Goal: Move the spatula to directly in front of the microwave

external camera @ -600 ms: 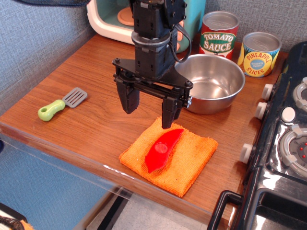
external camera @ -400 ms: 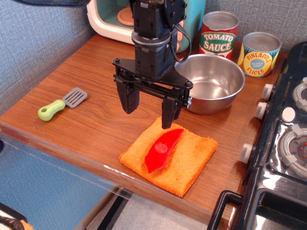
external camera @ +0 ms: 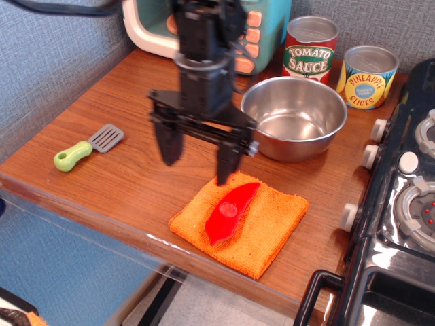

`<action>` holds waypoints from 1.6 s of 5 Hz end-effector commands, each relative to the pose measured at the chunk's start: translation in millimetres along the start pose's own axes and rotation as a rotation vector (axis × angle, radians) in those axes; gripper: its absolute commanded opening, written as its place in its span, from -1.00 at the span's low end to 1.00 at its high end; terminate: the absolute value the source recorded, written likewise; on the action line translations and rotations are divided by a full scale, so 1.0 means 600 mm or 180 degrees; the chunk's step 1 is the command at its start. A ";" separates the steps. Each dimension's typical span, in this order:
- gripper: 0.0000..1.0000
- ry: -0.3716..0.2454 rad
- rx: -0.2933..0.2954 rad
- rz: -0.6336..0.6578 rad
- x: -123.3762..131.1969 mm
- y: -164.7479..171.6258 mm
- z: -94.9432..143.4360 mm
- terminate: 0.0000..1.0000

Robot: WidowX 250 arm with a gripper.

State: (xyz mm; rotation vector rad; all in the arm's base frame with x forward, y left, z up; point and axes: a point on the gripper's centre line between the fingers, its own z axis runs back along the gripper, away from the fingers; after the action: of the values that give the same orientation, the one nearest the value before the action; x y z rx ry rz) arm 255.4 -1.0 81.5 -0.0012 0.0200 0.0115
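The spatula (external camera: 87, 147) lies flat near the table's front left edge, its light green handle toward the left and its grey slotted blade toward the right. The microwave (external camera: 153, 27), teal and cream with peach buttons, stands at the back of the table, partly hidden by my arm. My gripper (external camera: 197, 161) hangs open and empty above the table, to the right of the spatula and just left of the orange cloth. Its image is motion-blurred.
An orange cloth (external camera: 262, 224) with a red elongated plastic piece (external camera: 230, 210) lies at the front edge. A steel bowl (external camera: 294, 115) sits behind it. A tomato sauce can (external camera: 310, 47) and a pineapple can (external camera: 367, 75) stand at the back. A toy stove (external camera: 401, 204) fills the right side.
My gripper has shifted left, toward the spatula, staying open. The spatula and the other objects have not moved.
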 end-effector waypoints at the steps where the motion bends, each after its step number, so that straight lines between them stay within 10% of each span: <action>1: 1.00 -0.0174 0.0188 0.0251 0.002 0.111 0.015 -1.00; 4: 1.00 -0.0061 0.0455 0.0099 -0.006 0.280 -0.043 -1.00; 7: 1.00 -0.0073 0.0345 -0.0102 0.007 0.308 -0.099 -1.00; 8: -1.00 0.0015 0.0302 -0.0131 0.017 0.309 -0.123 -1.00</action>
State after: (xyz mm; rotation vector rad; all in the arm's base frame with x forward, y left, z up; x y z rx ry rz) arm 265.0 184.7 6.4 0.0916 0.0192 -0.0285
